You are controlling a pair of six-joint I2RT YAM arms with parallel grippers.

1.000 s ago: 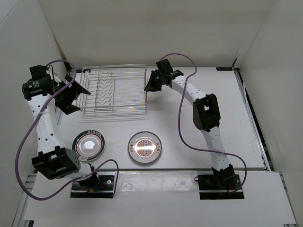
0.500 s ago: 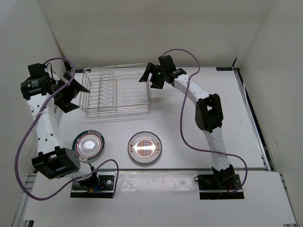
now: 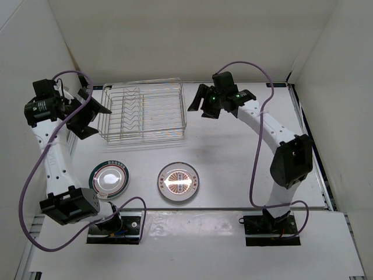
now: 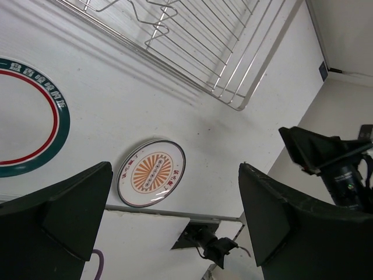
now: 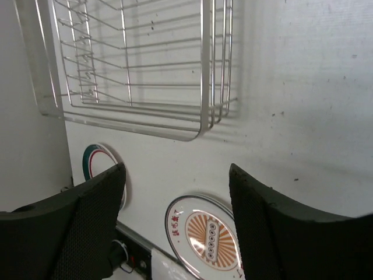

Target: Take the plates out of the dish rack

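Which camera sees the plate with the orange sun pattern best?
The left wrist view: the round white plate with the orange sunburst lies whole there, its pattern clear. The top external view shows it whole, but glare washes out its middle. The right wrist view cuts it off at the bottom edge.

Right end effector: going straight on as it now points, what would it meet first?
Probably bare table between the dish rack and the sunburst plate; depth is unclear.
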